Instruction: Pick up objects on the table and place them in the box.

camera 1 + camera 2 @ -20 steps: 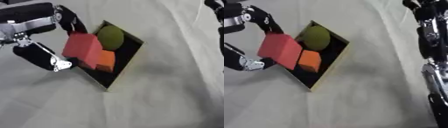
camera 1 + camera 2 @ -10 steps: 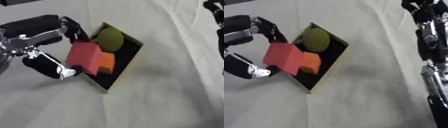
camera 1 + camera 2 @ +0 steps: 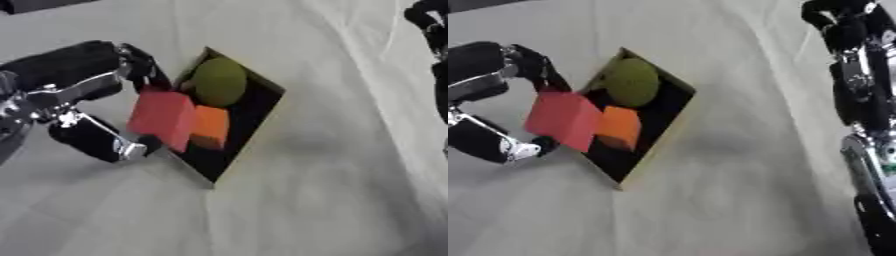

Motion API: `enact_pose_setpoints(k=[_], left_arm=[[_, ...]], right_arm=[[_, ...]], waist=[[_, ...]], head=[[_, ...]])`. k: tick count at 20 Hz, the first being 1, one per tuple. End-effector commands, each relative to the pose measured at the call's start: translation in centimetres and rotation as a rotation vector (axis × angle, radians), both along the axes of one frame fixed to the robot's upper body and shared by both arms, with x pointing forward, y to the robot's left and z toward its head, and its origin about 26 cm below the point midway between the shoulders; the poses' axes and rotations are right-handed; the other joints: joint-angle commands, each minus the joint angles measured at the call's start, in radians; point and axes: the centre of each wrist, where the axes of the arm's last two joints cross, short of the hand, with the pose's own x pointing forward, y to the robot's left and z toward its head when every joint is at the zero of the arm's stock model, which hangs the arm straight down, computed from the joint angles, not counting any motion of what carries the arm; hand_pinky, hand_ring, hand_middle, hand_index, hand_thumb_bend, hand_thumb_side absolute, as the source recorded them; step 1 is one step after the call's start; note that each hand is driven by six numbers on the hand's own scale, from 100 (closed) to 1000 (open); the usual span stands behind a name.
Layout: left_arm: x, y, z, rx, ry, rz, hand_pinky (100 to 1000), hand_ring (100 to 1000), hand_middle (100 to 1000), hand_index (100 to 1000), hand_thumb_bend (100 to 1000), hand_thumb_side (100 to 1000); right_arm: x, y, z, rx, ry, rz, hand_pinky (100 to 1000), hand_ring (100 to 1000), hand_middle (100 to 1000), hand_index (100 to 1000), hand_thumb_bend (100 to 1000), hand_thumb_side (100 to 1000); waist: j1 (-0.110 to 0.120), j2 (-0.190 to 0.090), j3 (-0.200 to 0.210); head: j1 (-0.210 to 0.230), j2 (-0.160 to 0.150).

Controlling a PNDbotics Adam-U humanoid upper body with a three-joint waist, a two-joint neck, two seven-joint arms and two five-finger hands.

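Thumb low, fingers (image 3: 144, 67) high: the robot's left hand (image 3: 87, 100) pinches a red block (image 3: 162, 119) at the box's left edge, the lower digit under the block's near corner and the upper ones curled over its far corner. The block hangs tilted over the rim, partly above the black interior of the box (image 3: 262, 107), which sits askew on the cloth-covered bench (image 3: 332, 190). Flat-faced and sharp-edged, the block looks rigid and probably light, perhaps foam or painted wood; opposite faces or corners, as held here, seem the sound places to grip, and little suggests it would crush or slip. Just beside it in the box lies a smaller orange block (image 3: 210, 127), and beyond that a green rounded object (image 3: 219, 82), likely smoother and readier to roll. Farthest off, the right arm (image 3: 859, 85) hangs along the right edge, well apart from the box; whether that hand's digits are spread or curled cannot be told.
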Motion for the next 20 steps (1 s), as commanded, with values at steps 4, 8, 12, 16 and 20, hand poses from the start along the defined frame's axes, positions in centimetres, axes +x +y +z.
enact_pose_setpoints(k=[4, 8, 12, 16, 20], left_arm=[[-0.3, 2.2, 0.3, 0.015, -0.027, 0.078, 750, 642, 533, 665, 108, 120], [0.7, 2.1, -0.3, -0.001, 0.017, 0.116, 750, 640, 531, 663, 102, 123], [2.1, 1.9, -1.4, 0.004, 0.034, 0.140, 749, 641, 531, 663, 117, 123], [3.4, 1.7, -2.8, 0.013, 0.074, 0.156, 750, 642, 537, 669, 117, 142], [4.3, 1.5, -3.6, 0.006, 0.092, 0.162, 763, 667, 578, 710, 173, 186]], right_arm=[[-0.3, 0.1, 0.6, -0.017, -0.026, 0.001, 889, 946, 688, 810, 100, 632], [-0.3, 0.2, 0.6, -0.014, -0.029, 0.007, 890, 946, 688, 810, 100, 632], [-0.3, 0.3, 0.5, -0.012, -0.029, 0.009, 890, 947, 688, 810, 100, 631], [-0.2, 0.4, 0.5, -0.010, -0.028, 0.010, 890, 947, 687, 810, 100, 632], [-0.2, 0.4, 0.5, -0.009, -0.029, 0.013, 890, 948, 687, 810, 100, 632]], waist=[[-0.026, -0.018, 0.005], [-0.034, -0.016, 0.002], [-0.039, -0.013, -0.004], [-0.040, -0.008, -0.006], [-0.040, -0.006, -0.008]], head=[[-0.001, -0.015], [0.004, -0.016], [0.011, -0.017], [0.012, -0.017], [0.013, -0.017]])
